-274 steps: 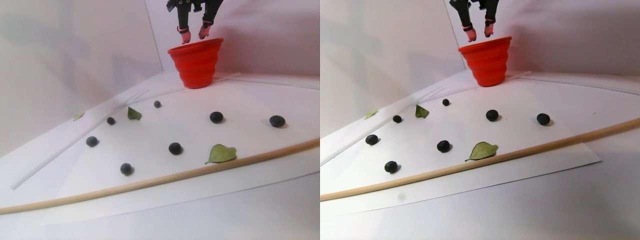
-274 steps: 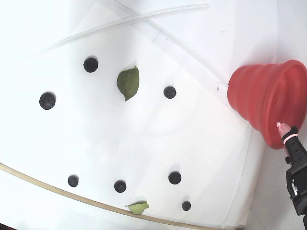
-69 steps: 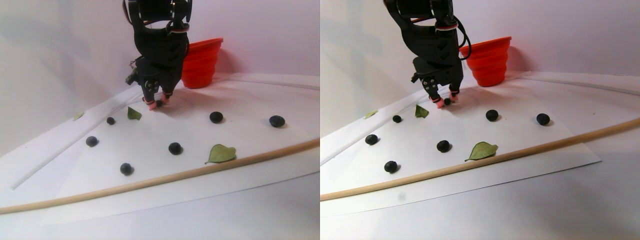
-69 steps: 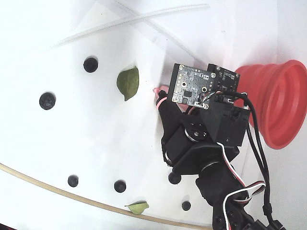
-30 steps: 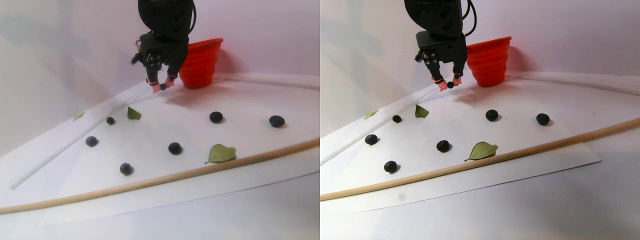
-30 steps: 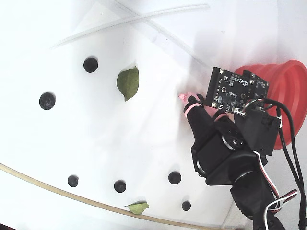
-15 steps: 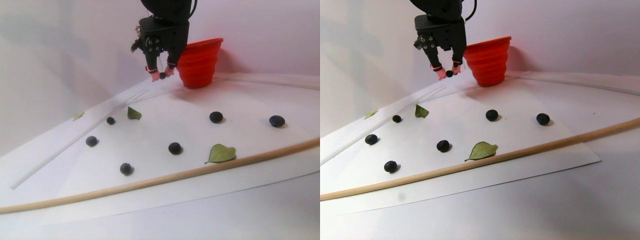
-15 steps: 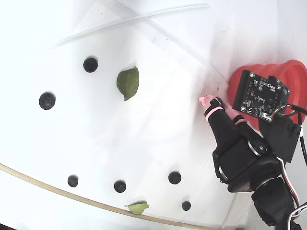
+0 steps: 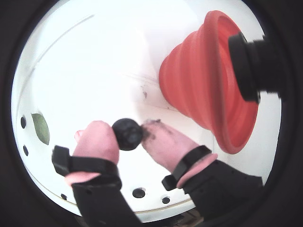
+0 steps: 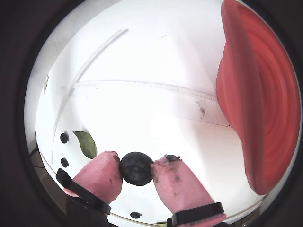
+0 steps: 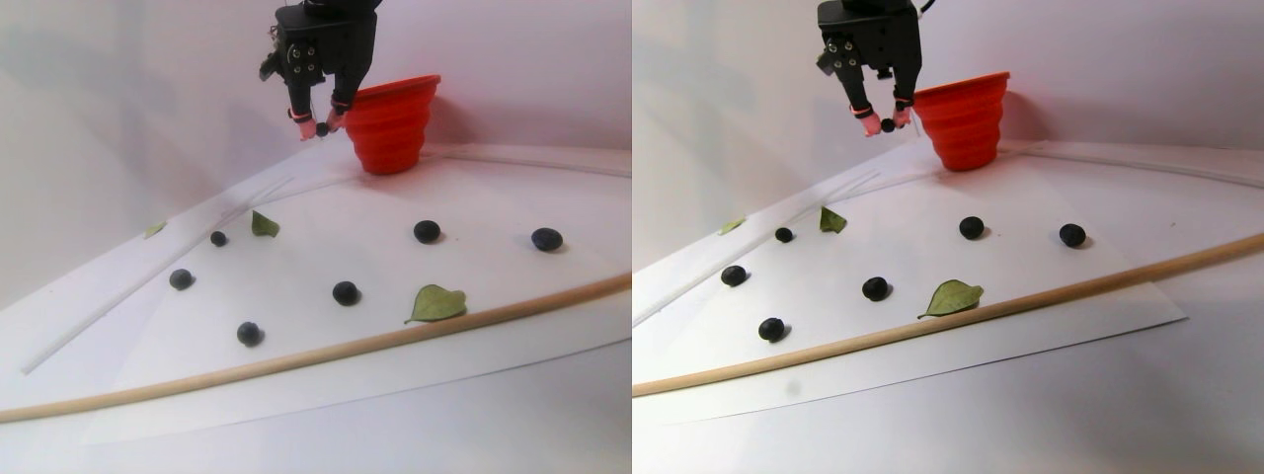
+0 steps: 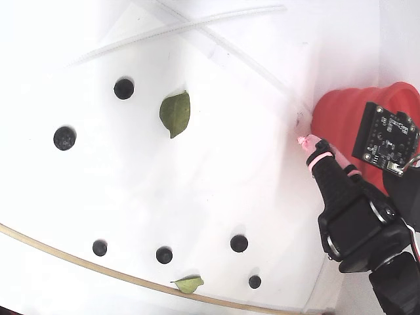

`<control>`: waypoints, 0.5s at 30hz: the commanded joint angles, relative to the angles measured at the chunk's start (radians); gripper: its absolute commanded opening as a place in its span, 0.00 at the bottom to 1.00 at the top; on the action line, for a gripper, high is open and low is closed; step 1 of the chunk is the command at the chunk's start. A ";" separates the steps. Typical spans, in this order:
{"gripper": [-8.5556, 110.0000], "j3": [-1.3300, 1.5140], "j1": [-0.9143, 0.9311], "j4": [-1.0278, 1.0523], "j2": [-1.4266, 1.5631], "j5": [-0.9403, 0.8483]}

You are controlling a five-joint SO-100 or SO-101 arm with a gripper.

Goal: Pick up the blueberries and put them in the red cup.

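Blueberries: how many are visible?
7 blueberries. One is pinched in the jaws beside the red cup; six lie on the white sheet: two left of a leaf, four near the wooden rod. Any inside the cup are hidden.

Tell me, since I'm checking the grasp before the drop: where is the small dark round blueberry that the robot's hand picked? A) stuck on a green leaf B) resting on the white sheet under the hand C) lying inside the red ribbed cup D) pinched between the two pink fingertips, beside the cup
D: in a wrist view the small dark round blueberry sits clamped between the pink fingertips of the hand, with the red ribbed cup off to the right.
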 commanded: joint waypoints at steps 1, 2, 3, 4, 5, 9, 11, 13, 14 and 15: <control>0.17 -0.020 -0.002 0.021 0.138 0.012; 0.17 -0.023 -0.002 0.029 0.146 0.014; 0.17 -0.026 -0.002 0.040 0.152 0.015; 0.17 -0.028 -0.002 0.048 0.158 0.018; 0.17 -0.031 -0.002 0.055 0.163 0.021; 0.17 -0.040 0.002 0.078 0.184 0.029; 0.17 -0.043 0.005 0.086 0.192 0.034; 0.17 -0.046 0.009 0.097 0.202 0.038; 0.17 -0.046 0.011 0.103 0.207 0.038; 0.17 -0.046 0.012 0.106 0.212 0.038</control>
